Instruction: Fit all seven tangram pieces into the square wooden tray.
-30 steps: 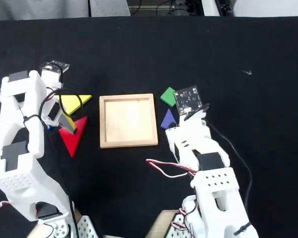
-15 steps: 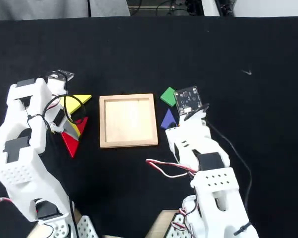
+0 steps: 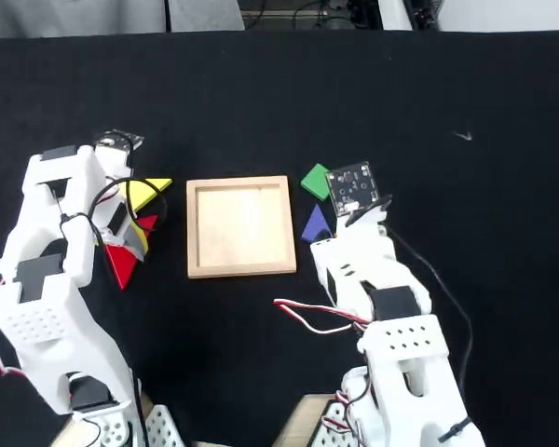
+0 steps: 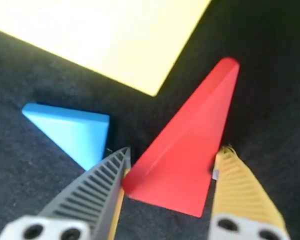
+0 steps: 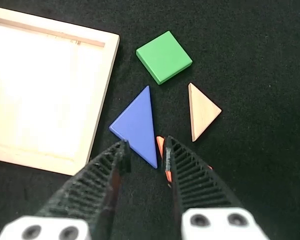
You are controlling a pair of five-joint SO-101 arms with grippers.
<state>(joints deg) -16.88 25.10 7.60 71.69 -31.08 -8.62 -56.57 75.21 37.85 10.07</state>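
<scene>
Square wooden tray (image 3: 192, 228) bare, nothing fitted; beside it, left gripper (image 4: 173, 155) closing on red triangle (image 4: 200, 115), right gripper (image 5: 146, 144) slightly parted, empty.

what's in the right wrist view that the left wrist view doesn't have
Right wrist, not left: square wooden tray, green square, dark blue triangle, pale wooden triangle, and an orange piece by the open right gripper. Left wrist, not right: large yellow triangle, light blue triangle, and the red triangle between the left gripper's fingers. Both: the black table surface.
</scene>
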